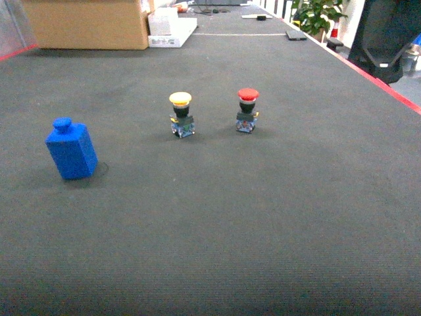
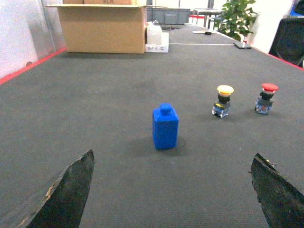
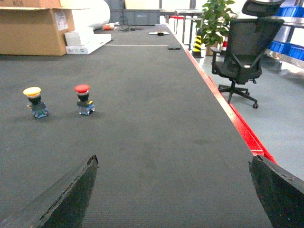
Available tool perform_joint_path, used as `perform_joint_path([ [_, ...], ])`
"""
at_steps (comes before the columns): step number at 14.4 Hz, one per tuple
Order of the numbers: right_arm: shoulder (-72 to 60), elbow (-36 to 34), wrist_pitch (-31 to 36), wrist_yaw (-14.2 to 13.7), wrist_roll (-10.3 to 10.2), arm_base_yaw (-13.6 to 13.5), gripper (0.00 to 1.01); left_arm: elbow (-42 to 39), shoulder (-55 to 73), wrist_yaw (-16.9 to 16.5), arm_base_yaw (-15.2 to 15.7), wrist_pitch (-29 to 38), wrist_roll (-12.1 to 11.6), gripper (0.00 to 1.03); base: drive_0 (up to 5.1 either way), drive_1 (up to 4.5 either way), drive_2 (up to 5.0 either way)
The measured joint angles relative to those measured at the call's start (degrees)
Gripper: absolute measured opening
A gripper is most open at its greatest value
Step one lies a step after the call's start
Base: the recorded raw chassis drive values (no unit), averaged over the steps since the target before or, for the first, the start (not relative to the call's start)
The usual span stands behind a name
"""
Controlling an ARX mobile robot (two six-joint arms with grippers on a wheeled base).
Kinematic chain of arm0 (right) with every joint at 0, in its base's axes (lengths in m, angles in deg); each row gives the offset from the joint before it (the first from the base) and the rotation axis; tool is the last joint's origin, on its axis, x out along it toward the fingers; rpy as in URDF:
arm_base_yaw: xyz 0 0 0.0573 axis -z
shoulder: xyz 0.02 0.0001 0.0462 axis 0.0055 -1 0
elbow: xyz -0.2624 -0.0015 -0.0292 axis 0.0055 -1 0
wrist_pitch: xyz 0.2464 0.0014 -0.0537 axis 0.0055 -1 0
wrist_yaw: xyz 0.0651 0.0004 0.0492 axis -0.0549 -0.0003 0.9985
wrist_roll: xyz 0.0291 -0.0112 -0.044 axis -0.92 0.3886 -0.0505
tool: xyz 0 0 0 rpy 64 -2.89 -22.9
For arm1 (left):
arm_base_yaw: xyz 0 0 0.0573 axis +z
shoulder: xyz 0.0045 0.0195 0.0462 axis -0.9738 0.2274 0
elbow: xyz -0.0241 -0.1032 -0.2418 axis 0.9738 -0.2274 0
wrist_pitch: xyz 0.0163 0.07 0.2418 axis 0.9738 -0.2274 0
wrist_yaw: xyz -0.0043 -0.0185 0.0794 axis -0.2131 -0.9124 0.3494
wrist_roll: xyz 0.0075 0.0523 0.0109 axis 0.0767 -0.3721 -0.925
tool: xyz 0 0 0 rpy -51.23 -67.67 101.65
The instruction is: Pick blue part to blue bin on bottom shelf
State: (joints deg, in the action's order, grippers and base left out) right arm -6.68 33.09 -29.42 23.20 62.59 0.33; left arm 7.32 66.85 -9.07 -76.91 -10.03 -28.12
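The blue part [image 1: 71, 151] stands upright on the dark table at the left of the head view, its round knob on top. In the left wrist view the blue part [image 2: 165, 127] sits ahead of my left gripper [image 2: 172, 159], whose fingers [image 2: 71, 190] are spread wide with nothing between them. My right gripper [image 3: 173, 161] is also open over bare mat, far from the part. Neither gripper shows in the head view. Blue bins on a shelf show at the top right of the right wrist view.
A yellow-capped push-button [image 1: 181, 115] and a red-capped push-button [image 1: 247, 110] stand mid-table. A cardboard box [image 1: 85, 23] and white boxes [image 1: 171, 29] sit at the far left. The table's red edge [image 3: 237, 126] runs on the right, with an office chair [image 3: 244, 52] beyond it.
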Motion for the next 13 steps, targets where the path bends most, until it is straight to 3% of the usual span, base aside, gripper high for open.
perform_joint_path([
  [13,0.0,0.0,-0.07,-0.02,0.0,0.0,0.98,0.0,0.0,-0.09,0.0,-0.09,0.02,0.98,0.0,0.0,0.0],
])
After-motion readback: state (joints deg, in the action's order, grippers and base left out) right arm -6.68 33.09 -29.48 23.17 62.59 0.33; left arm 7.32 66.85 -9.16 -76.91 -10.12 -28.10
